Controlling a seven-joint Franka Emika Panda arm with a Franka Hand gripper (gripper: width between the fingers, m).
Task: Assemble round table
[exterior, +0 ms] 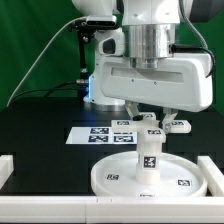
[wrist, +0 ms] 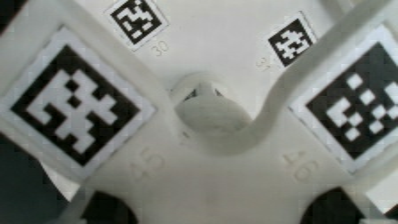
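The round disc (exterior: pixel 192 184) lies at the table's front, rim up, with small tags on it. The short cylindrical leg (exterior: pixel 148 160) stands upright at its centre. The cross-shaped foot piece (exterior: pixel 178 125) sits on top of the leg, its tagged arms spreading sideways. My gripper (exterior: pixel 150 120) hangs straight above, with its jaws closed on the foot's middle. In the wrist view the foot piece (wrist: pixel 214 115) fills the frame with several tags. My gripper (wrist: pixel 222 208) shows only as dark fingertips (wrist: pixel 103 207) at both sides of the white part.
The marker board (exterior: pixel 98 132) lies flat on the black table behind the disc. A white rail (exterior: pixel 6 170) borders the table at the exterior view's left and another runs along the front (exterior: pixel 50 216). A green backdrop stands behind.
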